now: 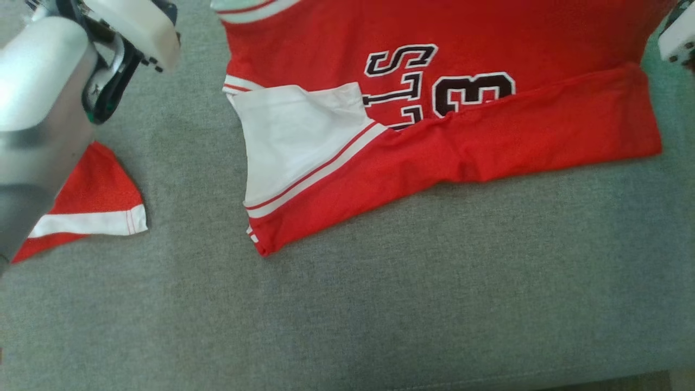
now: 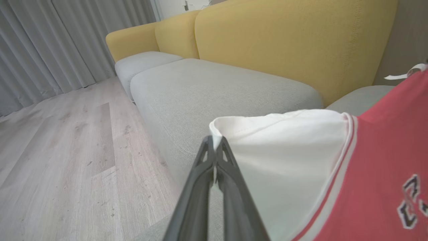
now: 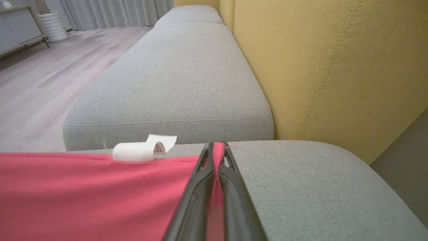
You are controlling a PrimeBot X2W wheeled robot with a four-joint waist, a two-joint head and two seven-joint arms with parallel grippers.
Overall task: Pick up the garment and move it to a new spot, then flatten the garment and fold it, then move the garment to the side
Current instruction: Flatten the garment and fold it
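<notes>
Left hand [image 2: 215,139]: clamped tight on the white corner of the garment [image 2: 301,160].
Right hand [image 3: 217,144]: pinched closed on the red hem.
Garment: red jersey spread on the grey sofa cushion [image 1: 380,304], near edge folded over.
Beyond: yellow backrest [image 2: 284,43], wooden floor [image 2: 67,150].

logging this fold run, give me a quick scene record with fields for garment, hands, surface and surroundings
garment: red jersey with a white panel and black lettering, near edge folded up over the number
left hand: shut on a corner of the white panel
right hand: shut on a red edge of the jersey
tag: white, curled, at the red edge
surface: grey seat
backrest: yellow
floor: pale wood
</notes>
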